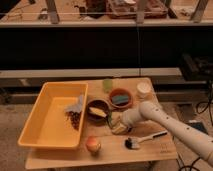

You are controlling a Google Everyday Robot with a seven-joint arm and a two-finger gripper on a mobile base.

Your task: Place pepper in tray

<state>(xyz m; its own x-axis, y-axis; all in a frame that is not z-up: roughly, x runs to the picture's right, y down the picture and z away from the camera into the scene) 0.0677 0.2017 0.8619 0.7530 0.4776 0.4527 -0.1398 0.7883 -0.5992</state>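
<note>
The yellow tray point(37, 117) sits on the left half of the wooden table. It holds a pale crumpled item and a dark clump near its right wall. My gripper point(116, 123) is low over the table, right of the tray and just right of a brown bowl point(97, 110); my white arm reaches in from the lower right. I cannot make out the dark-green pepper; it may be hidden at or under the gripper.
A second brown bowl point(120, 98) with a bluish item stands behind the gripper. A pale green cup point(108, 84) and a white cup point(144, 90) stand at the back. A red-yellow fruit point(92, 145) and a brush point(142, 139) lie near the front edge.
</note>
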